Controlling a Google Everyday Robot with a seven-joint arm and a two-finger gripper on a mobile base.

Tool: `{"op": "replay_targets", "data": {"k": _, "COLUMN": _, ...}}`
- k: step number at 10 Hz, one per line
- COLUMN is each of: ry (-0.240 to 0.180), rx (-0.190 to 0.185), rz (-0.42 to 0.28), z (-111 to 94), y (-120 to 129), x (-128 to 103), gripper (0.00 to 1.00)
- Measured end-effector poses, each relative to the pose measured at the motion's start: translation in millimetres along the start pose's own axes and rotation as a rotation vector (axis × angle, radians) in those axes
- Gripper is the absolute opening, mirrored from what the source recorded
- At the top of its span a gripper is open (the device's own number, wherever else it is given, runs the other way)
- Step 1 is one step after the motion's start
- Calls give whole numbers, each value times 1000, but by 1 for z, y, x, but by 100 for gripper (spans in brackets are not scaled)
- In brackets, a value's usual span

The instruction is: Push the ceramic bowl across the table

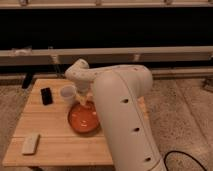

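An orange ceramic bowl [82,120] sits on the wooden table [50,140], near its middle right. My white arm reaches over the table from the right. My gripper [84,100] hangs at the bowl's far rim, just above or touching it. A white cup [68,93] stands just left of the gripper, behind the bowl.
A black phone-like object [46,95] lies at the table's far left. A pale flat rectangular object [31,143] lies near the front left corner. A dark wall with horizontal rails stands behind the table. A black cable [185,156] lies on the speckled floor at the right.
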Motion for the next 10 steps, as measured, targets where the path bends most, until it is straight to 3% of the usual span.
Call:
{"op": "replay_targets", "data": {"k": 5, "ry": -5, "rx": 3, "rz": -19, "z": -2, "y": -5, "x": -6, "gripper": 65}}
{"op": "replay_targets", "data": {"k": 6, "ry": -5, "rx": 3, "rz": -24, "z": -2, "y": -5, "x": -9, "gripper": 62}}
{"op": "replay_targets", "data": {"k": 8, "ry": -5, "rx": 3, "rz": -30, "z": -1, "y": -6, "x": -9, "gripper": 45}}
{"op": "replay_targets", "data": {"k": 10, "ry": -6, "rx": 4, "rz": -39, "z": -3, "y": -7, "x": -11, "gripper": 45}}
